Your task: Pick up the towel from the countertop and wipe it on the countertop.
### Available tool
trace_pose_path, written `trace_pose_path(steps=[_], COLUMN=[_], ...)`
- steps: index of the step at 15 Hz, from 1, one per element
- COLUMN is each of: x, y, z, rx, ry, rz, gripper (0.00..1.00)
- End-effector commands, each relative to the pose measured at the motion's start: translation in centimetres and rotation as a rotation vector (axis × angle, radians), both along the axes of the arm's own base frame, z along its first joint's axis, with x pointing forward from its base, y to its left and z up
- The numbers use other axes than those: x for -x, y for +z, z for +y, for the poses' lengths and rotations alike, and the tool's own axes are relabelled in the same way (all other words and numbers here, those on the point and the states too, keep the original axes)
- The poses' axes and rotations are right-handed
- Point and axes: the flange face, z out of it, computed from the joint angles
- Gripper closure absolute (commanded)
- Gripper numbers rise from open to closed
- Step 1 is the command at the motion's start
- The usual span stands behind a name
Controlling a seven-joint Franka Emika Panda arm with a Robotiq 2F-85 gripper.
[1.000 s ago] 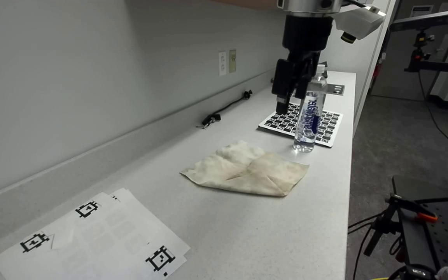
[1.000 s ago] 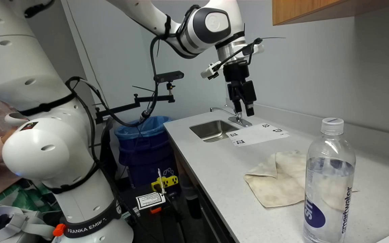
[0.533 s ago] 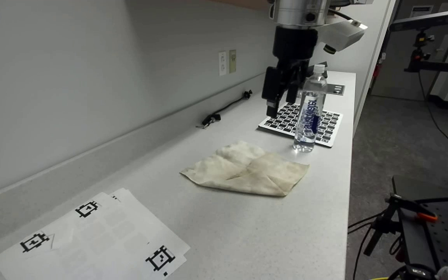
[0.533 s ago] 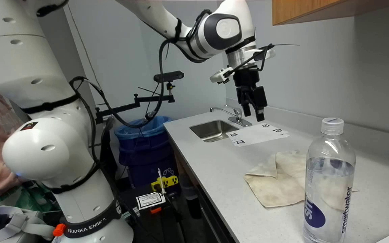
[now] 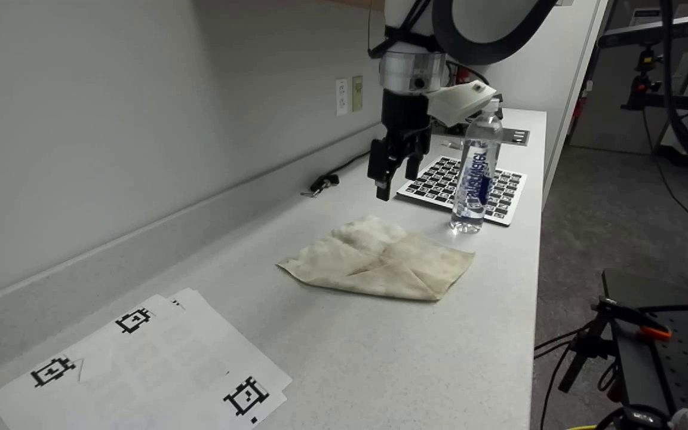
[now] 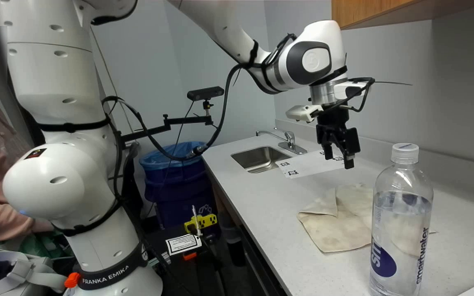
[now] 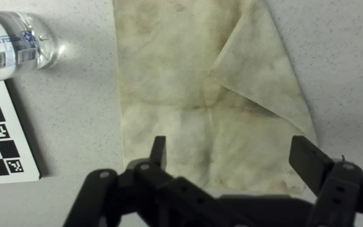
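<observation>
A cream, stained towel lies on the pale countertop [image 5: 380, 364] with one corner folded over. It shows in both exterior views [image 5: 380, 263] [image 6: 335, 230] and in the wrist view [image 7: 169, 69]. My gripper is open and empty, and it hangs above the counter, apart from the towel, in both exterior views [image 5: 398, 186] [image 6: 338, 161]. In the wrist view my gripper [image 7: 230, 148] has its fingers wide apart over the end of the towel with the reddish marks. The bottle hides part of the towel in an exterior view.
A water bottle [image 5: 475, 185] [image 6: 401, 246] [image 7: 14, 47] stands upright beside the towel, by a checkered board [image 5: 430, 188] [image 7: 6, 145]. Paper sheets with markers [image 5: 159, 370] lie on the counter. Keys with a cord [image 5: 324, 182] lie near the wall. A sink [image 6: 261, 158] is set into the far end.
My arm and gripper have moved down and closer to the towel, leftward in one exterior view and rightward in another. The towel and bottle have not moved.
</observation>
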Motion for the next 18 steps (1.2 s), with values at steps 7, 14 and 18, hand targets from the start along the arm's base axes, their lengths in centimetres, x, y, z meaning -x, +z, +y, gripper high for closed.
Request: trace_pose_path(steps=[7, 14, 18], x=[-4.6, -4.7, -4.7], y=[-7.9, -12.5, -14.5], z=[-1.6, -3.0, -3.5], rx=[-0.015, -0.015, -0.032], ry=[0.008, -0.017, -0.032], rz=[0.107, 0.174, 0.197], gripper=[0.0, 0.0, 0.0])
